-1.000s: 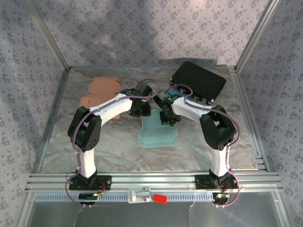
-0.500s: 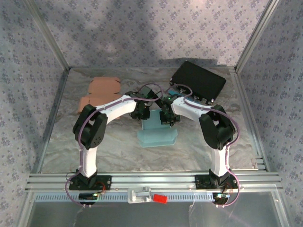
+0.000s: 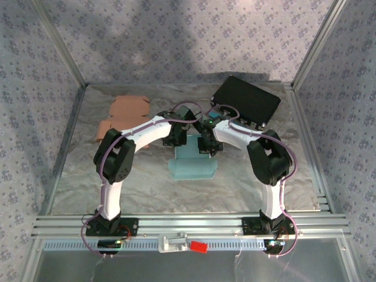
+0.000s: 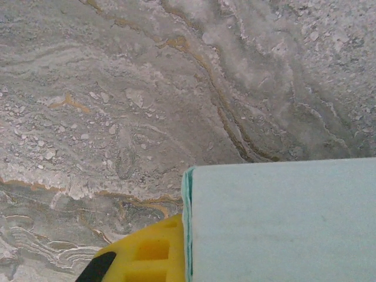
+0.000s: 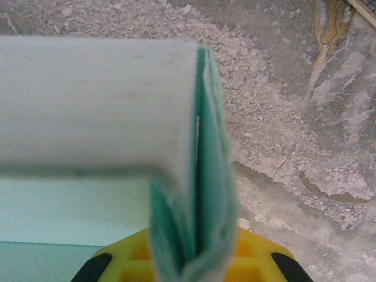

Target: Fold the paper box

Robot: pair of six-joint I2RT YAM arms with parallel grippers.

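- A marbled grey table (image 3: pixel 82 176) sits inside a frame with patterned fabric walls.
- At the far left of the table, a flat brown cardboard blank (image 3: pixel 122 115) lies right beside the left arm.
- The left arm reaches forward and bends inward toward the centre of the table. The left gripper (image 3: pixel 178 137) sits at the left end of the raised wall of the paper box.
- In the left wrist view, one yellow finger (image 4: pixel 144 255) touches the left edge of a pale green panel. The panel hides the other finger, but this pincer is clamped on it.
- The paper box (image 3: pixel 192 167), pale blue-green, lies in the middle of the table between the two arms. Its flat part spreads toward the arm bases. Its far wall stands up, with its long top edge running left to right from one gripper to the other.
- The right gripper (image 3: pixel 207 144) meets the right end of that wall. In the right wrist view, its yellow fingers (image 5: pixel 258 261) are clenched on the folded green layers at the wall's corner.
- At the far right, a black case (image 3: pixel 247 101) lies tilted on the table.
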